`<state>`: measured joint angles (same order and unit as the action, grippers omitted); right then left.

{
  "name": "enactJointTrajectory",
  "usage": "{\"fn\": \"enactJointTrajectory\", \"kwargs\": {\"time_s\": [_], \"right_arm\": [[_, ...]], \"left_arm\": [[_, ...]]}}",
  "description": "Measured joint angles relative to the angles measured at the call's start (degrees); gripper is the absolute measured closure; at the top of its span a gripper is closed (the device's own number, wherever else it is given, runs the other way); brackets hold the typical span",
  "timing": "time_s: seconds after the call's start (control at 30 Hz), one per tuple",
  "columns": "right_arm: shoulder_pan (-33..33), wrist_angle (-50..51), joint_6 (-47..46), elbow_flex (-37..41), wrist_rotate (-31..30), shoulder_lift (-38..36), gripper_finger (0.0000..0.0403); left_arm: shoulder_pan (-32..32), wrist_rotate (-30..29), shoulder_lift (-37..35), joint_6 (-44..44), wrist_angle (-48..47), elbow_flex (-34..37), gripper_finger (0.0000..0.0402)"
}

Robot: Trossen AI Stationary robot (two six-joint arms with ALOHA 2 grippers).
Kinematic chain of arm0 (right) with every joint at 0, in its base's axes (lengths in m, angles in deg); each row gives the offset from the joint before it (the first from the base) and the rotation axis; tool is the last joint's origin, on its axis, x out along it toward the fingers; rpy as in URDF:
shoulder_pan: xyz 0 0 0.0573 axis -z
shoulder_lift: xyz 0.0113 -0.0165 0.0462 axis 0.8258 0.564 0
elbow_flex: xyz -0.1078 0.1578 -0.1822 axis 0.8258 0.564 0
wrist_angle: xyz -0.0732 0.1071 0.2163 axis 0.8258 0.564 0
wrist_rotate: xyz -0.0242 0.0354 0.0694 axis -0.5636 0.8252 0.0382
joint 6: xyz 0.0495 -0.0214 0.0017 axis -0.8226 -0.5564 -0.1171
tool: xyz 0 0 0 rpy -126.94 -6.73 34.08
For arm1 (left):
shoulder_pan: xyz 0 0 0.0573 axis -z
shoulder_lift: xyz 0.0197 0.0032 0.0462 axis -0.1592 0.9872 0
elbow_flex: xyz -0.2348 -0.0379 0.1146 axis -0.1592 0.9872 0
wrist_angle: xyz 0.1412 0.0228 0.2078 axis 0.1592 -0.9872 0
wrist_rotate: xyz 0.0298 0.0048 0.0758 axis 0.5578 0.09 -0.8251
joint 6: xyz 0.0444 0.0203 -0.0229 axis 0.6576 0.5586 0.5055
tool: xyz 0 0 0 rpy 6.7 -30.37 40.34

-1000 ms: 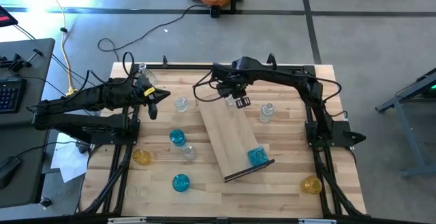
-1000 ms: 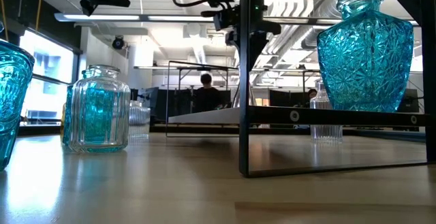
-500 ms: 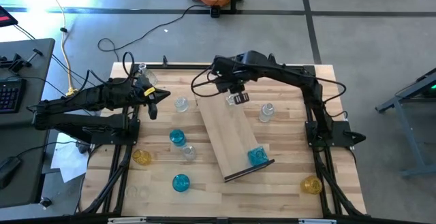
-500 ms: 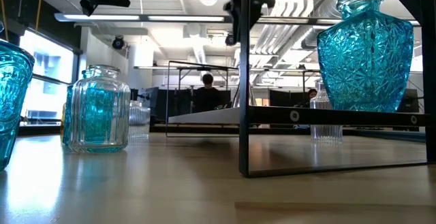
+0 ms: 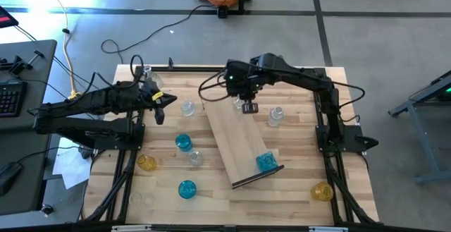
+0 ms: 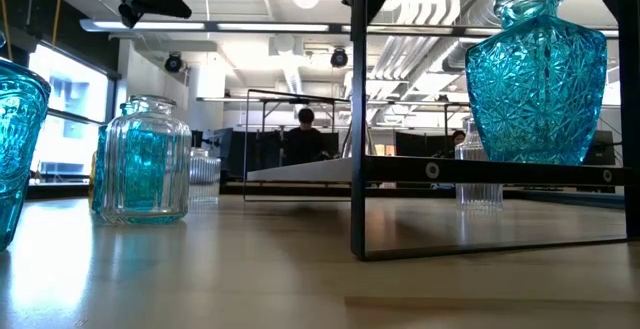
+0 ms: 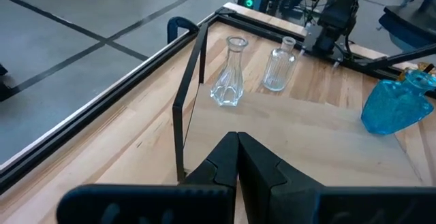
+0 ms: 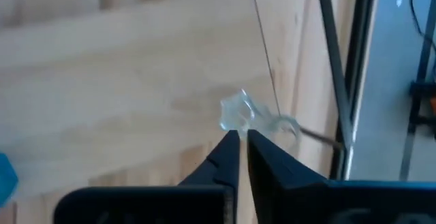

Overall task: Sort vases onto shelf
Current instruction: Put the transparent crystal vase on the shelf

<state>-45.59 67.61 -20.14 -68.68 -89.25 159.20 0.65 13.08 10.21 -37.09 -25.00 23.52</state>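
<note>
One blue vase (image 5: 266, 161) and one clear vase stand on the shelf (image 5: 236, 137), the others scattered on the worktop (image 5: 296, 197), while the right hand (image 5: 248, 108) hovers shut and empty over the shelf's far end and the left hand (image 5: 161, 105) waits shut.

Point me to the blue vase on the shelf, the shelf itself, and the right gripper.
blue vase (image 5: 266, 162), high view, its body.
shelf (image 5: 236, 137), high view, bare plank middle.
right gripper (image 5: 248, 108), high view, between its fingertips.
</note>
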Motion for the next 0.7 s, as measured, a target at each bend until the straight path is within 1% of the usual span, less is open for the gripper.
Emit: {"fn": "enactJointTrajectory", "kwargs": {"time_s": [0.17, 0.23, 0.4, 0.53, 0.7], "right_arm": [[-1.04, -2.4, -5.5, 0.0, 0.04, 0.0, 0.0396], [-1.75, -2.8, -8.19, 0.0, -1.48, 0.0, 0.0401], [-5.55, -2.12, -14.21, 0.02, -10.43, 0.02, 0.0402], [-8.18, -0.45, -19.42, 0.02, -14.44, 0.04, 0.0402], [-10.57, 1.68, -26.94, 0.09, -24.01, -0.38, 0.0403]], "left_arm": [[-0.02, 0.02, 2.3, 0.01, -0.1, 0.0, 0.0399], [-0.02, 0.02, 3.09, 0.02, -0.14, 0.0, 0.0399], [0.48, 0.02, 4.15, 0.02, -0.26, 0.0, 0.0399], [1.95, -0.03, 4.09, 0.21, -0.16, 0.0, 0.0399], [3.06, -0.66, 4.0, 2.7, 0.57, 0.0, 0.0399]]}}
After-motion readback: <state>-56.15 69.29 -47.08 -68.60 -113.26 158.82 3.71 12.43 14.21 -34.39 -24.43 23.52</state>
